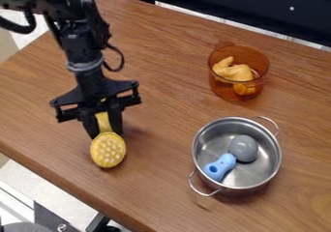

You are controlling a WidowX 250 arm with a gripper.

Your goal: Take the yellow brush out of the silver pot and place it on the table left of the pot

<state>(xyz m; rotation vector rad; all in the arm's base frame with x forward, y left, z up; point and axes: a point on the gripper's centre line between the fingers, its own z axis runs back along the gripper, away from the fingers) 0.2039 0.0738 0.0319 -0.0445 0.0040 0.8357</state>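
The black gripper (103, 123) hangs over the left part of the wooden table, shut on the handle of a yellow brush (108, 150). The brush's round head, with pale bumps on its face, points down toward the table's front edge. Whether it touches the table I cannot tell. To the right of the gripper, a steel pot (265, 174) with two wire handles holds a blue-handled tool (220, 166) with a round grey head (243, 148). Behind the pot stands a transparent orange-brown pot (227, 88) with a yellow-orange item (235, 72) inside.
The wooden table (165, 71) has its front edge running from the left down to the bottom. A dark rail (259, 6) runs along behind the table's back edge. Metal and dark parts (55, 219) stand below the front edge at the lower left.
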